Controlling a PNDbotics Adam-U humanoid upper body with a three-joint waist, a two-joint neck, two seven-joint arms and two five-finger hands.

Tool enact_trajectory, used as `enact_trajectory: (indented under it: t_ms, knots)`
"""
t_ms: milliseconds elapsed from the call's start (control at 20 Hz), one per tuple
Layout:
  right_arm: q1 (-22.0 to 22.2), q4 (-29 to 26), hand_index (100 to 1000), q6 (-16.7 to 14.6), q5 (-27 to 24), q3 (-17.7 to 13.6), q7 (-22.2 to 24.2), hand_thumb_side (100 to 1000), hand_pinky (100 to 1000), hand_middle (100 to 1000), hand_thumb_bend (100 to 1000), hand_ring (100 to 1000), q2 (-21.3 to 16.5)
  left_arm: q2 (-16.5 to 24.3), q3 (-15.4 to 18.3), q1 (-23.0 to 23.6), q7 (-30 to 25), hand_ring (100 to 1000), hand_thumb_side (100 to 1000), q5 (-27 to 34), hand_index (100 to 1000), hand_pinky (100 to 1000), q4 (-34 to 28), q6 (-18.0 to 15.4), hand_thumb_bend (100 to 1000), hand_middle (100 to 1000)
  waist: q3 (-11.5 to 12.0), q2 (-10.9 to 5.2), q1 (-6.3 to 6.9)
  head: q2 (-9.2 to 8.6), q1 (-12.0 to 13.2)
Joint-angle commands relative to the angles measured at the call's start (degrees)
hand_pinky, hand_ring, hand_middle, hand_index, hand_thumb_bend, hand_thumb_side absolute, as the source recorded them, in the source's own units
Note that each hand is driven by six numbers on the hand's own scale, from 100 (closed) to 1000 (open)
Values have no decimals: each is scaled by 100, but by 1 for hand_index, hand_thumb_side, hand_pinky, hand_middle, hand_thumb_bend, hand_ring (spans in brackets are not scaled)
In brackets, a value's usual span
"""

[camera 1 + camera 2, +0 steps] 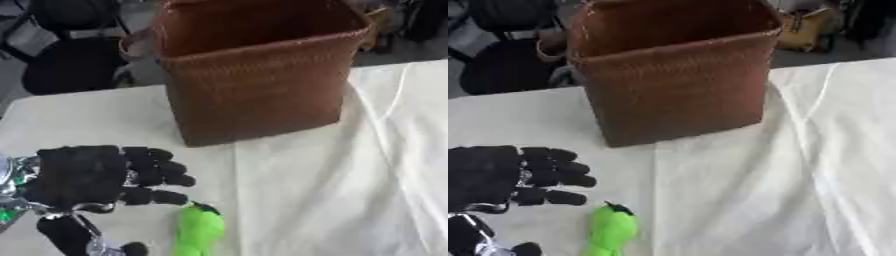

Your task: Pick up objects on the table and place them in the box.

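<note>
Down at the lower left of the left eye view, the robot's left hand (pixel 83 177) hovered over the white tablecloth (pixel 332 190), its black fingers (pixel 162 172) loosely curled and spread, with nothing in them. Just beside its fingertips lay a bright green toy (pixel 199 231) (dark at its upper tip, its exact kind unclear), apart from the hand as far as could be seen. Farther back stood the brown woven basket (pixel 254 95), upright and open-topped. Across in the right eye view, the green toy lay near the bottom edge, well apart from the basket, while dark chairs (pixel 500 65) showed beyond the table.
</note>
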Motion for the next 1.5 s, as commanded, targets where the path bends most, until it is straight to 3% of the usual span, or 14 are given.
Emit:
enact_trajectory:
  t_ms: [50, 250, 550, 650, 750, 950, 1000, 1150, 1200, 1300, 1450, 1500]
  knots:
    - [-55, -75, 725, -19, -44, 9, 37, 1000, 685, 739, 100, 609, -69, 99, -15, -93, -247, 1000, 986, 17, 1000, 1000, -81, -130, 289, 1000, -7, -75, -26, -73, 19]
    - [-62, -75, 718, -28, -35, 17, 51, 1000, 686, 738, 100, 610, -42, -123, -70, -169, -474, 1000, 1000, 95, 1000, 1000, -81, 262, 306, 1000, -27, -55, -49, -115, 20]
    - [-70, -75, 714, -36, -27, 20, 64, 1000, 687, 738, 100, 610, -12, -337, -204, -350, -633, 1000, 998, 364, 1000, 1000, -81, 526, 243, 1000, -49, -33, -63, -123, 45]
    - [-79, -75, 714, -39, -21, 32, 80, 1000, 687, 739, 100, 610, -1, -390, -249, -344, -703, 1000, 967, 474, 1000, 1000, -81, 609, 120, 998, -66, -19, -63, -122, 50]
    - [-84, -75, 714, -37, -16, 37, 92, 1000, 687, 739, 100, 610, 7, -429, -258, -348, -780, 1000, 995, 572, 1000, 1000, -81, 704, 150, 997, -72, -13, -63, -125, 50]
    - [-101, -75, 713, -29, -18, 40, 112, 1000, 688, 739, 100, 611, 17, -526, -281, -408, -927, 1000, 1000, 743, 1000, 1000, -81, 908, 100, 979, -72, -1, -59, -102, 65]
    - [-105, -75, 713, -28, -22, 42, 117, 1000, 688, 739, 100, 611, 15, -529, -313, -420, -1020, 1000, 968, 750, 1000, 1000, -81, 937, 101, 991, -77, -2, -59, -57, 95]
    - [-114, -75, 713, -31, -51, 41, 131, 1000, 688, 739, 100, 612, 2, -542, -357, -440, -1317, 1000, 985, 827, 1000, 1000, -81, 1021, 100, 989, -85, -12, -58, 133, 235]
    - [-115, -75, 713, -31, -62, 38, 135, 1000, 688, 739, 100, 612, 0, -547, -352, -445, -1374, 1000, 945, 853, 1000, 1000, -81, 1053, 100, 991, -87, -15, -59, 218, 303]
    - [-114, -75, 713, -31, -77, 34, 146, 1000, 689, 739, 100, 612, -1, -560, -322, -453, -1445, 1000, 955, 876, 1000, 1000, -81, 1108, 100, 992, -87, -19, -61, 368, 428]
    - [-116, -75, 712, -36, -86, 30, 157, 1000, 689, 739, 100, 612, -3, -567, -301, -463, -1469, 1000, 961, 888, 1000, 1000, -81, 1152, 100, 993, -86, -19, -61, 436, 490]
    - [-117, -75, 710, -35, -88, 32, 163, 1000, 689, 739, 100, 612, -1, -567, -294, -466, -1479, 1000, 1000, 876, 1000, 1000, -81, 1169, 100, 1000, -82, -15, -62, 468, 531]
